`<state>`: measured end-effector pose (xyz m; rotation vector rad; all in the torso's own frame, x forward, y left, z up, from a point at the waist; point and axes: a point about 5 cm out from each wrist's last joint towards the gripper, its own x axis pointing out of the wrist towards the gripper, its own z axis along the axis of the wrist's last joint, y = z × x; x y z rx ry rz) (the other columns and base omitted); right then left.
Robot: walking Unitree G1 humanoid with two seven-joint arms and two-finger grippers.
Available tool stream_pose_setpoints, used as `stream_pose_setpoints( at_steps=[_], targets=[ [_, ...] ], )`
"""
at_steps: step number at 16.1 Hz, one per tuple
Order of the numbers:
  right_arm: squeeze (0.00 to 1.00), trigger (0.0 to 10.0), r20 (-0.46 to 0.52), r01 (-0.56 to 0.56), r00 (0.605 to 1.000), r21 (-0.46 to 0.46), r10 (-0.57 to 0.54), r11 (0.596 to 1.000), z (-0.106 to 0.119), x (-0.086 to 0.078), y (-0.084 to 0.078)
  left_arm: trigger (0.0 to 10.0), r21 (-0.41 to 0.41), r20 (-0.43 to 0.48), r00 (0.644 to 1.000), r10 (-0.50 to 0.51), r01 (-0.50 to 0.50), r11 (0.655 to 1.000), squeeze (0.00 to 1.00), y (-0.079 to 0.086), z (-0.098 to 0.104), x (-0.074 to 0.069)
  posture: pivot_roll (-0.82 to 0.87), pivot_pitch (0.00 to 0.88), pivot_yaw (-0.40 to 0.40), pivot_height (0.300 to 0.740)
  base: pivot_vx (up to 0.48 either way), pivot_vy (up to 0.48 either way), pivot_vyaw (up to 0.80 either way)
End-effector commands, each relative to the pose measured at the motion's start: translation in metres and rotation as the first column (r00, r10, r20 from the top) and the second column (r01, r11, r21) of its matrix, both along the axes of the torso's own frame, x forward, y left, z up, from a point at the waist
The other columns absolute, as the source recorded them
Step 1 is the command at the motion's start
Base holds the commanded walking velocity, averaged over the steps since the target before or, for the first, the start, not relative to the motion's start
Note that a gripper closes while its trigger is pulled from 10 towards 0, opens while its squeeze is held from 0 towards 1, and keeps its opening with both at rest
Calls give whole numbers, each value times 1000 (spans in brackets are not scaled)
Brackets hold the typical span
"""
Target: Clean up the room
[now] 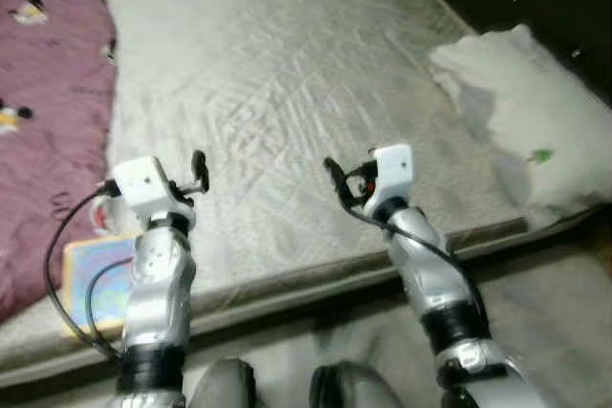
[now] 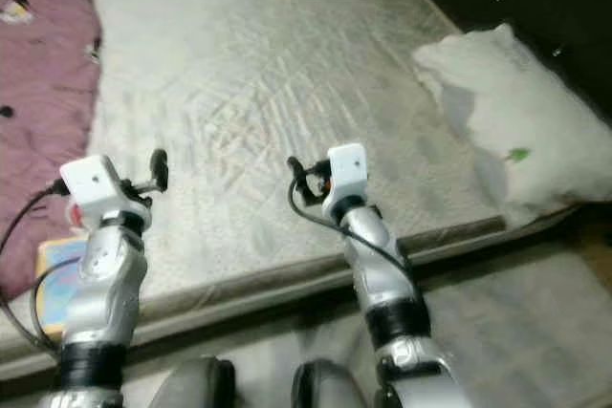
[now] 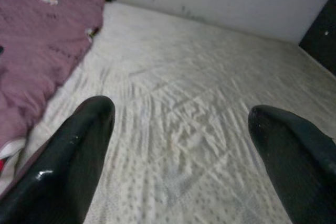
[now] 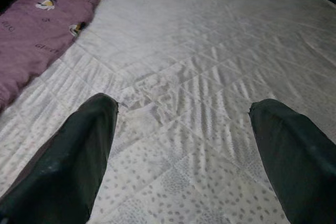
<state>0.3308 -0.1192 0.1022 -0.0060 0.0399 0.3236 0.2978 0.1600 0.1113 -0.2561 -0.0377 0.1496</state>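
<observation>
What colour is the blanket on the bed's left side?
Purple-pink blanket with small printed figures; clearest in the left eye view.

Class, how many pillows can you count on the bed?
1. The white pillow lies at the mattress's right edge. Others may be hidden under the purple blanket.

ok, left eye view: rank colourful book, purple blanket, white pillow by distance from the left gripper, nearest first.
From the left gripper, fingers open over the mattress:
1. Colourful book: just below and to its left, at the bed's near edge.
2. Purple blanket: along the bed's left side.
3. White pillow: far across, at the bed's right edge, beyond the right gripper.
</observation>
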Motion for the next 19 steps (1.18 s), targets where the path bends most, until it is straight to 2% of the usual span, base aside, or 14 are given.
stream_pose_setpoints(
  at_steps=[1,5,9,19],
  targets=[
    [0,10000,12,-1,1000,2,1,1000,2,0,0,10000,28,3,1000,2,-2,1000,0,0,1,-1,52,147,-44,740,0,0,0],
    [0,10000,20,-9,1000,9,9,1000,3,0,1,10000,31,1,1000,-3,3,1000,0,1,1,1,52,145,-44,740,0,0,0],
    [0,10000,37,-27,999,-12,27,1000,4,-1,3,10000,20,1,1000,-12,12,1000,0,0,0,1,54,137,-42,740,0,480,541],
    [0,10000,24,-24,999,-14,24,1000,2,0,3,10000,8,-10,1000,-8,8,1000,0,-1,0,0,51,151,-43,740,0,480,0]
  ],
)
